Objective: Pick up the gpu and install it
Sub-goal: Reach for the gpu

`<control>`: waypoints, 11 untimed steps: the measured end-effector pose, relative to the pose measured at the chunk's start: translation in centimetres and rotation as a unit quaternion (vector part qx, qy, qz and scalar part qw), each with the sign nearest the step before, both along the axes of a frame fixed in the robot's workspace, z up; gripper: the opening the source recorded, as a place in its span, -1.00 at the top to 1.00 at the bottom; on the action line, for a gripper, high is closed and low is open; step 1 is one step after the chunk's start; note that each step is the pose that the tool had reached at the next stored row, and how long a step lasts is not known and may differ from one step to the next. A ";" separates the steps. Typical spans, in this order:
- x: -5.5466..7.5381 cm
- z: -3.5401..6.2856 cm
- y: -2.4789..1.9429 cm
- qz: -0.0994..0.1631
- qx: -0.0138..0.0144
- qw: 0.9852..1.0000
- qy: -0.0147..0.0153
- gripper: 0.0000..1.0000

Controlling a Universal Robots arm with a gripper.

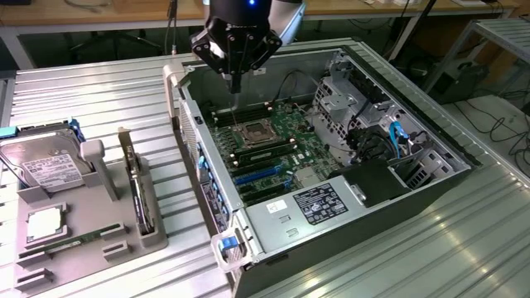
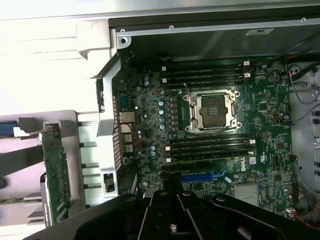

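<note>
Standing edge-up in the rack (image 1: 91,239), gpu (image 1: 136,181) parallel to the case wall (image 1: 195,146); pincer (image 1: 235,84) clenched, empty.

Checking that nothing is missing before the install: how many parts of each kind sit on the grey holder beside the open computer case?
gpu: 1
hard drive: 1
square silver chip: 1
memory stick: 1
Total: 4
</note>
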State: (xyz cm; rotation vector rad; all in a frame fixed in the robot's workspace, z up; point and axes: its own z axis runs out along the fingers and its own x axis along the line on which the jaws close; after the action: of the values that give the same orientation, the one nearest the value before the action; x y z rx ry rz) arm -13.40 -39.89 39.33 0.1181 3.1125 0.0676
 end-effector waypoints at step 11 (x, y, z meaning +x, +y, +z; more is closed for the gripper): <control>-0.6 0.00 0.00 0.000 0.000 1.000 0.000 0.79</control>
State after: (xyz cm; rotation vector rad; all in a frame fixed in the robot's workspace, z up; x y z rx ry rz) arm -13.96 -39.89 39.33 0.1179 3.1125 0.0676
